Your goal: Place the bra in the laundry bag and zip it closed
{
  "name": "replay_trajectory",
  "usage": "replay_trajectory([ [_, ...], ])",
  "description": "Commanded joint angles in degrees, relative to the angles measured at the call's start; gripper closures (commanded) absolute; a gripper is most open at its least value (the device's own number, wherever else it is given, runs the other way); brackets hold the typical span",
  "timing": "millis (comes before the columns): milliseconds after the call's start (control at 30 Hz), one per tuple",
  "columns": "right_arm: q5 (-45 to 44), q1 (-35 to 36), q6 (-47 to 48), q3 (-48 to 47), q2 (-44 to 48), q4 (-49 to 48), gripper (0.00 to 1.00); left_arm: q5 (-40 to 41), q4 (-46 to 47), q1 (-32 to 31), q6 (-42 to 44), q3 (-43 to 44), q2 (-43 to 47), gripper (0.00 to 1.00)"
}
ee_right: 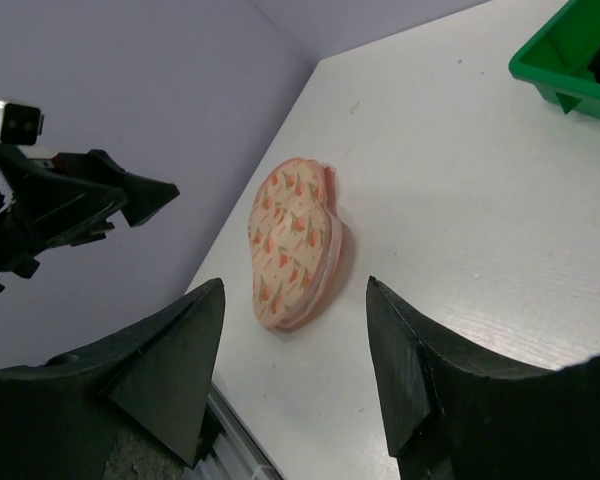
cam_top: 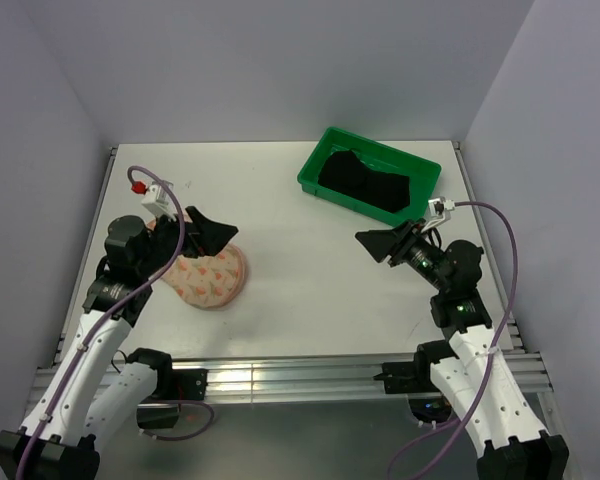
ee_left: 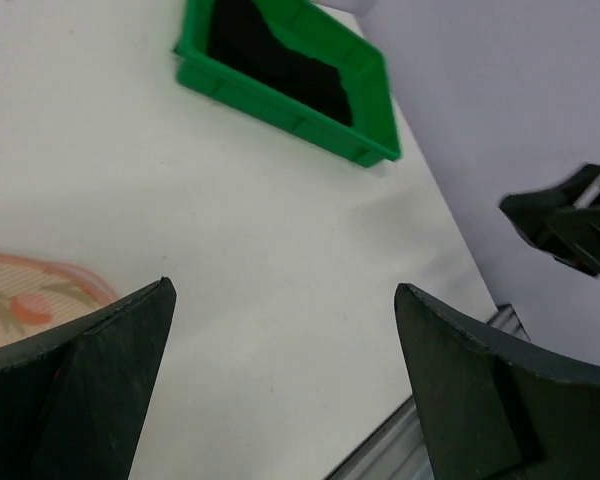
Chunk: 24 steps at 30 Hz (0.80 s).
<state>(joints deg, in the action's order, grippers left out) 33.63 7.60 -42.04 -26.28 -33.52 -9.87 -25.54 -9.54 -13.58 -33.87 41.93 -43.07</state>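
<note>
The bra [cam_top: 365,182] is a bunched heap of black fabric, and its straps cannot be made out. It fills the green tray [cam_top: 385,147] toward the desk's [cam_top: 300,300] far right corner and seems to run along the tray's length. The laundry bag [cam_top: 212,278], peach-pink with small orange-and-green marks, lies flat near the left edge with its halves folded together. The left gripper [cam_top: 216,232] hangs over it, spread wide and empty. The right gripper [cam_top: 378,243], near the tray, is also released and grasps nothing.
</note>
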Motion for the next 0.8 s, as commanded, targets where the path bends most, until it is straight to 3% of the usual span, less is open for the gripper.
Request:
replay_trajectory([
  [0, -0.49, 1.72, 1.35, -0.79, -0.58, -2.70, 0.34, 10.93, -4.86, -0.04, -0.14, 3.15, -1.40, 0.01],
  [167, -4.08, 5.67, 2.31, -0.70, -2.60, -3.23, 0.37, 22.35, -6.45, -0.04, -3.12, 3.77, -3.33, 0.01],
  [367, -9.89, 14.98, 5.48, -1.05, -6.82, -3.31, 0.40, 25.19, -4.00, -0.04, -7.70, 1.84, -7.63, 0.02],
  [567, -10.60, 21.05, 5.30, 0.27, -12.35, -7.97, 0.43, 34.14, -1.10, -2.14, -10.08, 0.08, -14.30, 0.34],
  [767, -11.56, 25.44, 6.00, 0.36, -16.75, -10.78, 0.44, 46.62, -0.74, -6.10, -9.46, 2.27, -25.80, 0.38],
])
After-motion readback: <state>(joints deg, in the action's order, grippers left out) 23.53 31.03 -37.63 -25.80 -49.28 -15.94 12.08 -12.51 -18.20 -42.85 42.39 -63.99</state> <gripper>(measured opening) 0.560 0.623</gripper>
